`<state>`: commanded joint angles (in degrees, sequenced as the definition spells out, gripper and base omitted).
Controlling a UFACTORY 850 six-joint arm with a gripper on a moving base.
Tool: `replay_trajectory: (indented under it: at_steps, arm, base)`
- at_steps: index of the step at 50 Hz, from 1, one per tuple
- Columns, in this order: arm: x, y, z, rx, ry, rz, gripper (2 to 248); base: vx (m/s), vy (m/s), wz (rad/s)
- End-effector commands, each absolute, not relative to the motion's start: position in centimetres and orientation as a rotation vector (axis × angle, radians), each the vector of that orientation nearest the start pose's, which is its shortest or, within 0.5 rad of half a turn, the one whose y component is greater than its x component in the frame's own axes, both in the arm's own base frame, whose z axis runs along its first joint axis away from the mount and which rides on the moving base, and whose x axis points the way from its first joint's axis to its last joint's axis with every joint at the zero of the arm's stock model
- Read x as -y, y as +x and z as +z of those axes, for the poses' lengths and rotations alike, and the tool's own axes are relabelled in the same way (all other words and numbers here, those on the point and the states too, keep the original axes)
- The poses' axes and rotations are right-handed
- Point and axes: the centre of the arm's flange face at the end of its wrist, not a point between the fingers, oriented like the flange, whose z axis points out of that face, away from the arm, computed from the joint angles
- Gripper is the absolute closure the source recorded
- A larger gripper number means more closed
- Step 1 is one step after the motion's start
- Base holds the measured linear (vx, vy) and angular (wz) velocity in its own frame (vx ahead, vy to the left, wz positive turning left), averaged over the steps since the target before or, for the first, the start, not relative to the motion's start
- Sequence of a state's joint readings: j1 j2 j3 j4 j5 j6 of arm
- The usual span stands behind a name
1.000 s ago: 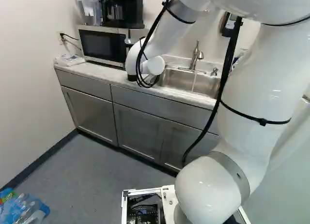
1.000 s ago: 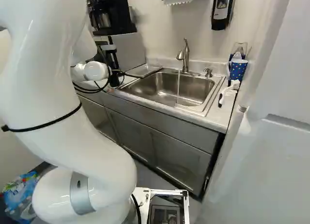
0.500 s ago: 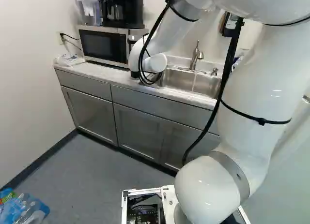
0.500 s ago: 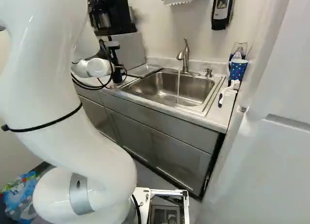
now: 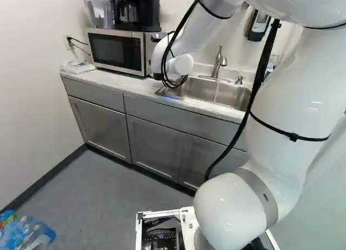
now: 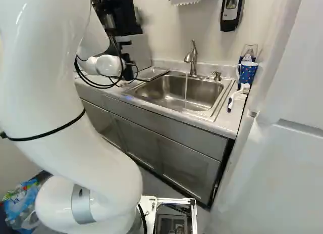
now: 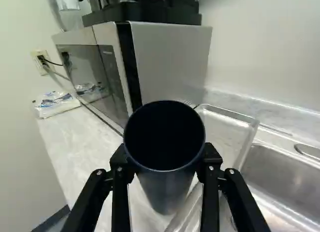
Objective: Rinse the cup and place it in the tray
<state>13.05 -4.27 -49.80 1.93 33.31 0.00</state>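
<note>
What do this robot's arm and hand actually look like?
The arm is glossy white, in thick, rounded, tube-like sections, with a grey band around a low joint. Black cables run outside it, held by thin black straps. Its gripper is black, with small silvery screws.

Coffee maker (image 5: 147,12) atop microwave (image 5: 114,49); plastic packet (image 5: 78,67) nearby.

1 dark cup (image 7: 167,184), 1 dotted mug (image 6: 248,73), 1 tray (image 7: 224,129), 1 faucet (image 6: 193,58).
</note>
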Motion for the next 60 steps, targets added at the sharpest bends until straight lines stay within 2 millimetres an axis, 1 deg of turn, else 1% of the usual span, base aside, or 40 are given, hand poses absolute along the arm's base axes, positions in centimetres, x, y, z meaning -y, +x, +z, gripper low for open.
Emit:
replay_trajectory:
  at_steps: [16,33,49,60]
  arm:
    - [-9.3,51.6,56.1,0.159,-2.306,-1.944,124]
    - [-6.7,51.6,57.6,0.104,-2.338,-1.958,124]
    - [-4.3,51.2,58.4,0.054,-2.428,-1.896,124]
    - [-2.6,51.4,58.9,0.017,-2.5,-1.834,124]
  base:
    - [0.0,0.0,0.0]
    - [0.0,0.0,0.0]
    - [0.0,0.0,0.0]
    - [0.0,0.0,0.0]
